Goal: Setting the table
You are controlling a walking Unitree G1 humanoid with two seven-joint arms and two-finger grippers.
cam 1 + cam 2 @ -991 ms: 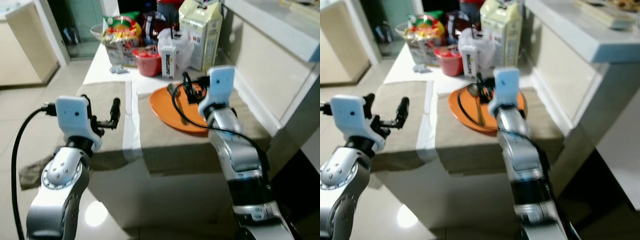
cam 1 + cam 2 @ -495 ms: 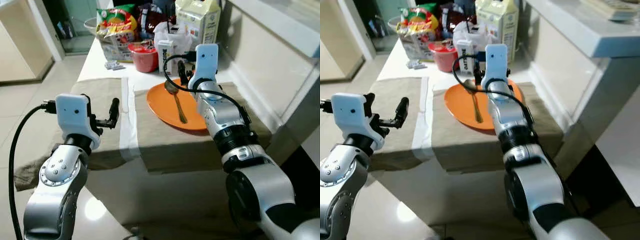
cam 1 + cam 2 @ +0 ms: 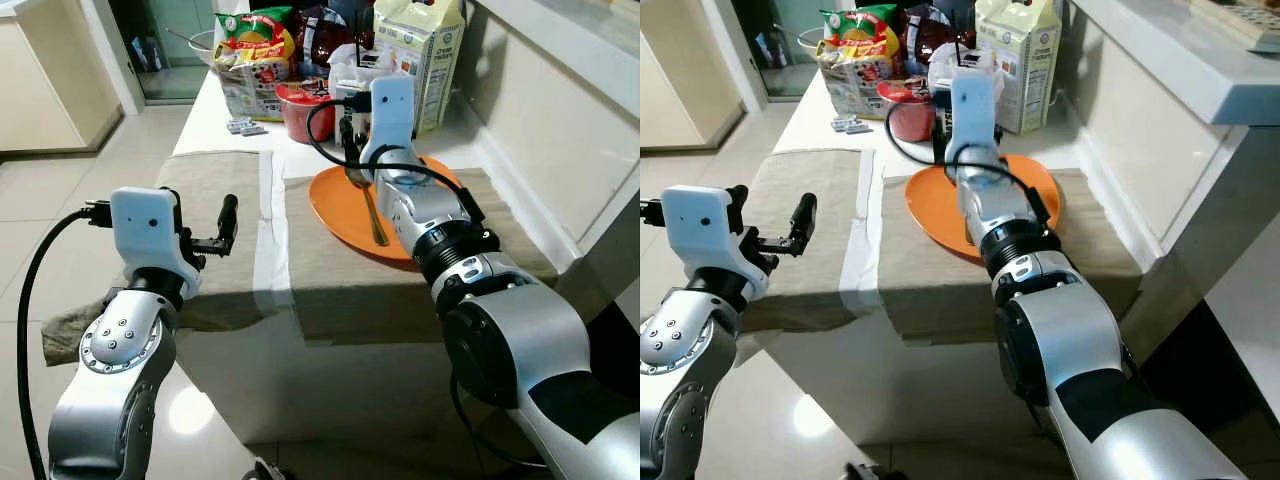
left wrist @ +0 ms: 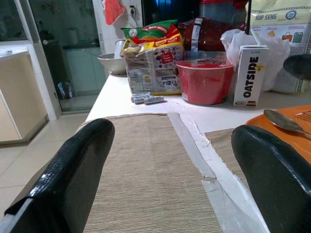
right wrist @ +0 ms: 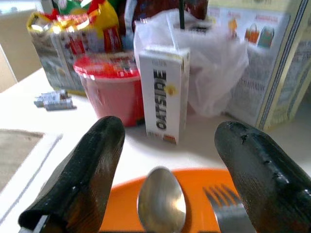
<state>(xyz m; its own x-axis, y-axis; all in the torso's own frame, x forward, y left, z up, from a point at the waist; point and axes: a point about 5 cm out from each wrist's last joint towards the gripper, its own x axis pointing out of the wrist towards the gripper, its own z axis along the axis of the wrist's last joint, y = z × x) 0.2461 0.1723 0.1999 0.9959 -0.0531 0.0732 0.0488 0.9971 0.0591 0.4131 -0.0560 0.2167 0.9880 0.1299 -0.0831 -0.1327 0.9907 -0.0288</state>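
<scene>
An orange plate [image 3: 345,205] lies on the right of two tan placemats [image 3: 340,285]. A metal spoon [image 3: 370,210] rests on the plate, and beside its bowl [image 5: 162,206] lies a fork [image 5: 224,206]. My right gripper [image 5: 170,127] hovers low over the plate's far edge, open, with the spoon bowl below the gap between its fingers and nothing held. The left placemat [image 3: 215,190] is bare. My left gripper [image 4: 170,131] is held near that mat's front edge, open and empty.
Behind the plate stand an Oatside carton [image 5: 163,92], a red bowl [image 3: 300,112], a snack bag [image 3: 250,60], a white plastic bag [image 5: 214,63] and a large milk carton [image 3: 425,55]. A white counter wall [image 3: 560,140] borders the table on the right. Tiled floor [image 3: 60,190] lies to the left.
My right arm has stretched farther forward, carrying its gripper from above the plate's middle to its far edge. The camera has shifted a little. My left arm has not moved.
</scene>
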